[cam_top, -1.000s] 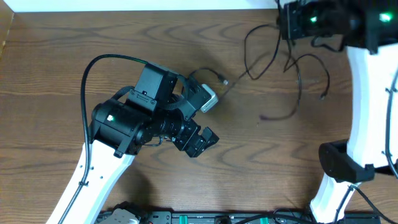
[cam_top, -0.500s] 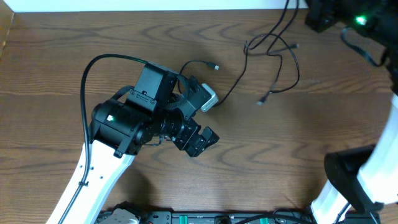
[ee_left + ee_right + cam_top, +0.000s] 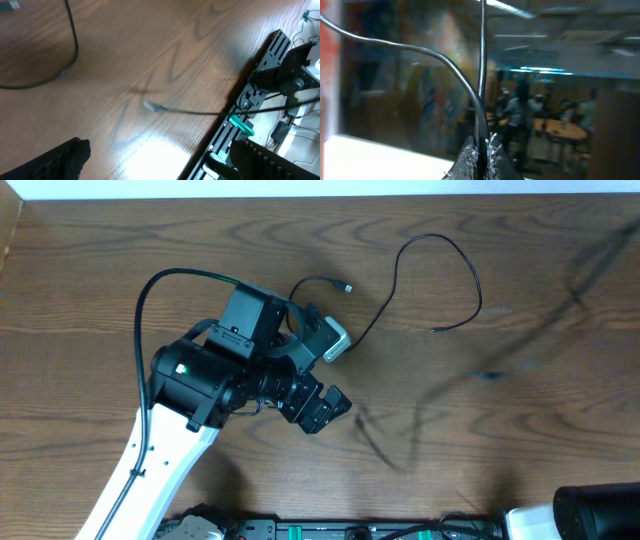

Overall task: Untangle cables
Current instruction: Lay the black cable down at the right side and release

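One thin black cable (image 3: 440,255) lies on the table in an open loop right of my left arm. The same cable's other end, with a small plug, lies by the left wrist. A second black cable (image 3: 470,380) hangs in the air, motion-blurred, running from the upper right down towards the table middle. It also shows in the left wrist view (image 3: 190,112). My left gripper (image 3: 322,406) (image 3: 160,165) is open and empty above the table. My right gripper (image 3: 482,150) is shut on a black cable (image 3: 481,75) and is raised out of the overhead view.
A black rail with wiring (image 3: 250,100) runs along the table's front edge. The right arm's base (image 3: 600,515) sits at the bottom right corner. The left arm's own thick black cable (image 3: 150,290) arches over the left side.
My right arm has swung up and out of the overhead view, pulling one cable with it. That cable has come free of the looped cable, which stays on the table. The left arm has not moved.
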{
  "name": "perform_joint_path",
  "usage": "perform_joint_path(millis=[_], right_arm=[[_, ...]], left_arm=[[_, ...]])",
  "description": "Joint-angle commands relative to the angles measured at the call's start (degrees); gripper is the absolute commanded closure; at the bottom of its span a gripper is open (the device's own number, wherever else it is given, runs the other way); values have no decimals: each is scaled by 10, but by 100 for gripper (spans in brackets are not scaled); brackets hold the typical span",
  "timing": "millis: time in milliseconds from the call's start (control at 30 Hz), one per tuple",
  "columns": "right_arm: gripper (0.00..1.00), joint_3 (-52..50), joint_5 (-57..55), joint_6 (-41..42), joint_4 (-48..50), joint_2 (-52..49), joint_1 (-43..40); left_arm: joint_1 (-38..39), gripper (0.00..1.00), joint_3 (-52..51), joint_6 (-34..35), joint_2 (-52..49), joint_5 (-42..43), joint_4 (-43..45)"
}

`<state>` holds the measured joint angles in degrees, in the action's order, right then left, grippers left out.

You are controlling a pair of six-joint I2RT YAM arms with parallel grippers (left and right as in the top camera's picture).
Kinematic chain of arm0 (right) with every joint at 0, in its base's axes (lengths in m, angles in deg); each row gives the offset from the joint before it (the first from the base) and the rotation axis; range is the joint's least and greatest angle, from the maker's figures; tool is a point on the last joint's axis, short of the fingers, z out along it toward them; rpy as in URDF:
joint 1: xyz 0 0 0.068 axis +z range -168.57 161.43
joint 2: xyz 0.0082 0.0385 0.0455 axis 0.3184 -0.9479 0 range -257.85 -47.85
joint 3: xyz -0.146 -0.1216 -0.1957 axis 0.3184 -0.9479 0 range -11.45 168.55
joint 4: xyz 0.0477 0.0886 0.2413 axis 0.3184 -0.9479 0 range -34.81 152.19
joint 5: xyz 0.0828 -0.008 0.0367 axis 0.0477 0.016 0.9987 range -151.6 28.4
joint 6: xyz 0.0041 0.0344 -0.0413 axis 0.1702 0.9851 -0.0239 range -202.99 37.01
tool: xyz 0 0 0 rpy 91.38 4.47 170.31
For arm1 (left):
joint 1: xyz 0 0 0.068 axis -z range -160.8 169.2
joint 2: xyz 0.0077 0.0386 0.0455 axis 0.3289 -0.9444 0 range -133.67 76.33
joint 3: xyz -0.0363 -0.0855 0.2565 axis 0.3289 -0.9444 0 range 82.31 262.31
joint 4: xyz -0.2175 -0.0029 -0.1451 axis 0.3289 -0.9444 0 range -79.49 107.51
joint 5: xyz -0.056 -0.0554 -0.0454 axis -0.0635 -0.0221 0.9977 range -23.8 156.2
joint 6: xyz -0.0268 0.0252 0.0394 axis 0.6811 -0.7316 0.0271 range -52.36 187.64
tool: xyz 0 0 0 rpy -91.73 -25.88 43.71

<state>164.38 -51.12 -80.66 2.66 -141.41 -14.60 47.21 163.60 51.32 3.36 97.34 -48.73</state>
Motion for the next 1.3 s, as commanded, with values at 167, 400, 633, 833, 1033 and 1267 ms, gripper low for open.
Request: perform_joint_path(millis=[167,400,633,833,1033,1267], right_arm=[[99,-118,-228,-4,-28,-13,-73],[99,-286,-336,64,-29,-13,-174],[99,-351,-281,225,-77,-13,-360],[99,-421,-182,316,-107,-38,-502],[99,-494,-157,329,-128,-87,-551],[98,-542,-183,401,-190,-188,-555]], left_arm=[[1,5,-6,5,0,-3,-12],[1,5,-6,5,0,-3,-49],[1,5,-6,5,0,-3,-49],[1,5,-6,5,0,-3,-49],[1,5,-6,5,0,-3,-49],[1,5,-6,6,0,-3,-49]])
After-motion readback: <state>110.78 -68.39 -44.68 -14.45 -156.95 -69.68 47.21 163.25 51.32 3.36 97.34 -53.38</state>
